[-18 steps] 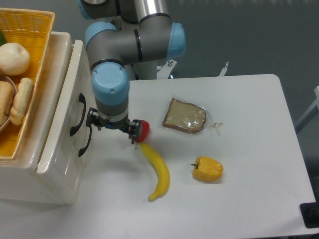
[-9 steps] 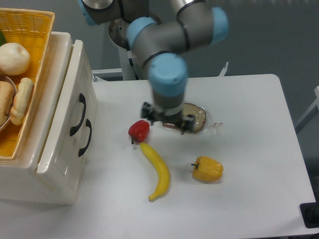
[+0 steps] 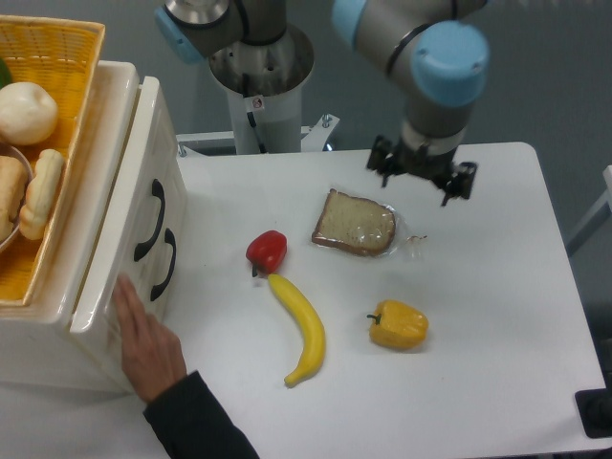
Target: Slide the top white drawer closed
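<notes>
Reaching in from the near edge, a person's hand [image 3: 145, 337] rests against the top white drawer [image 3: 143, 206] at the left, where it appears pushed in. Any further push risks pinching those fingers. Mid-table lie a banana [image 3: 301, 327] and a red pepper [image 3: 267, 251]. Far right, the gripper [image 3: 422, 176] hangs empty, its fingers wide open.

The gripper [image 3: 422, 177] hangs over the table's [image 3: 497, 287] far side. The bread [image 3: 354, 223] lies just left and nearer, the peppers [image 3: 267, 251] [image 3: 399, 324] and banana [image 3: 301, 327] nearer still. Far left sits the drawer [image 3: 134, 206], a hand [image 3: 146, 339] touching it.
</notes>
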Action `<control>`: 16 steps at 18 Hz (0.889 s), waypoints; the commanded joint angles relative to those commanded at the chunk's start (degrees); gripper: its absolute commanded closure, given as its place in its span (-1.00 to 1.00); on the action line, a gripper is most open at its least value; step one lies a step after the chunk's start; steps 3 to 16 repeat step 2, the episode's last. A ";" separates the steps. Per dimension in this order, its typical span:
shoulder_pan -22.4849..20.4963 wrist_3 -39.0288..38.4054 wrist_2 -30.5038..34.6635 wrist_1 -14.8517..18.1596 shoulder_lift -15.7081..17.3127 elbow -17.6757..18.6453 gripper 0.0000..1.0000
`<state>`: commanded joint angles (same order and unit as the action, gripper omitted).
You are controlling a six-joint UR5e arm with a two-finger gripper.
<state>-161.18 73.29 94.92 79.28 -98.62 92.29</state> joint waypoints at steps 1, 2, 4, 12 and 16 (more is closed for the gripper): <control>-0.88 1.06 0.00 0.26 0.36 0.09 -1.00; -1.23 1.85 0.00 0.53 0.45 0.09 -1.00; -1.23 1.85 0.00 0.53 0.45 0.09 -1.00; -1.23 1.85 0.00 0.53 0.45 0.09 -1.00; -1.23 1.85 0.00 0.53 0.45 0.09 -1.00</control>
